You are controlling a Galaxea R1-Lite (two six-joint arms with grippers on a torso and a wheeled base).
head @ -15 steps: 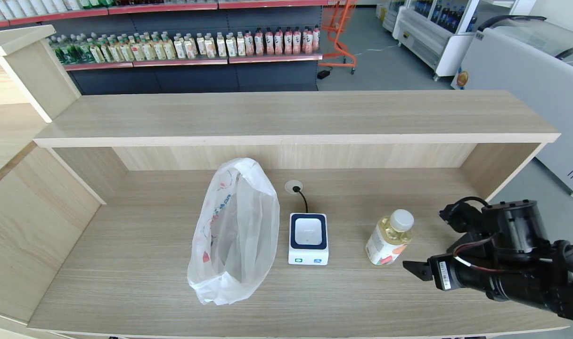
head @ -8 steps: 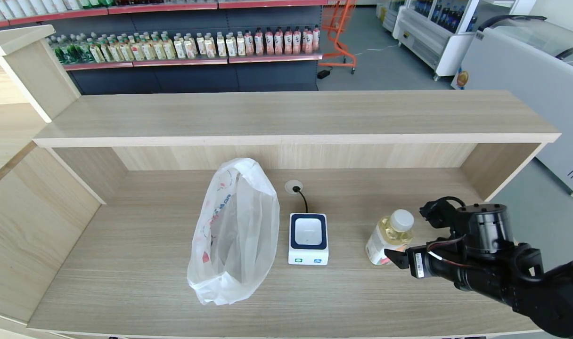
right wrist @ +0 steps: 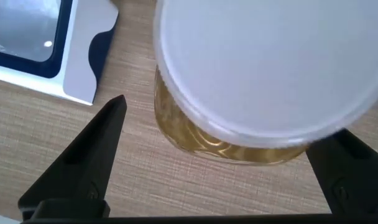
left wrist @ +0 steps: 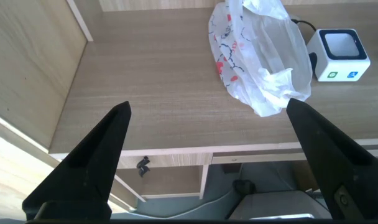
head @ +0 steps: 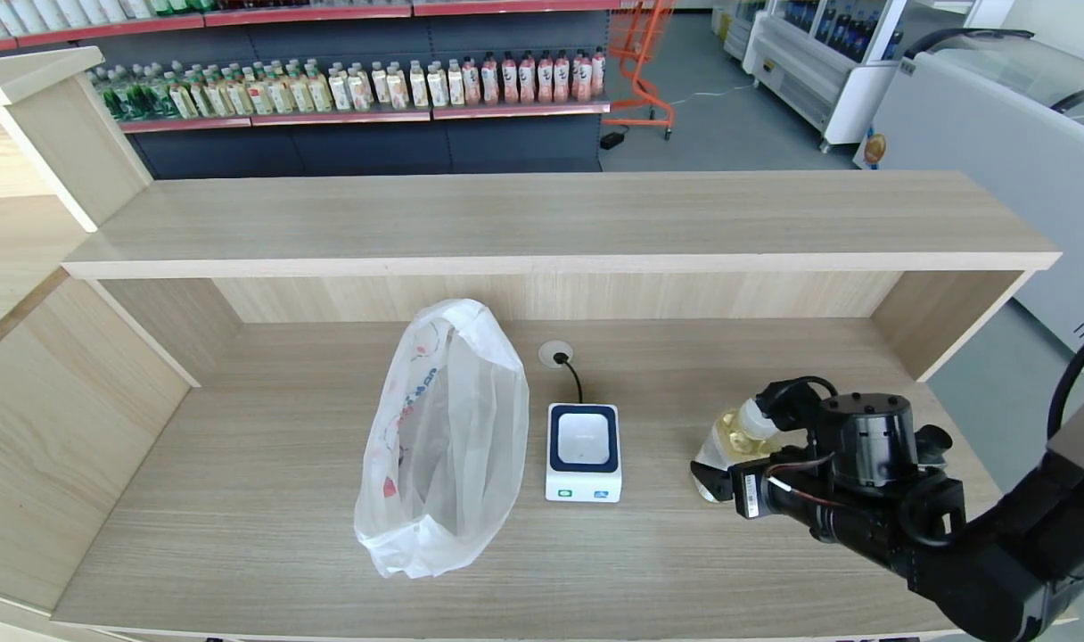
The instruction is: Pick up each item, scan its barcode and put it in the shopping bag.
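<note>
— Looking at the bottle (head: 726, 439), we find it upright on the worktop (head: 266, 499), just right of the scanner (head: 583, 450). Its long axis is vertical, white cap up.
— And our right claw (right wrist: 229, 119)?
— It is spread wide and gripping nothing. The bottle stands between its two fingers, one on the near side and one on the far side. We judge that a plain squeeze across the body is all that's needed.
— And the left claw (left wrist: 207, 104)?
— Also wide open and empty, over the worktop's near-left edge, well apart from the bottle. The shopping bag (head: 444, 437) sits left of the scanner, so the left arm is nearer.
</note>
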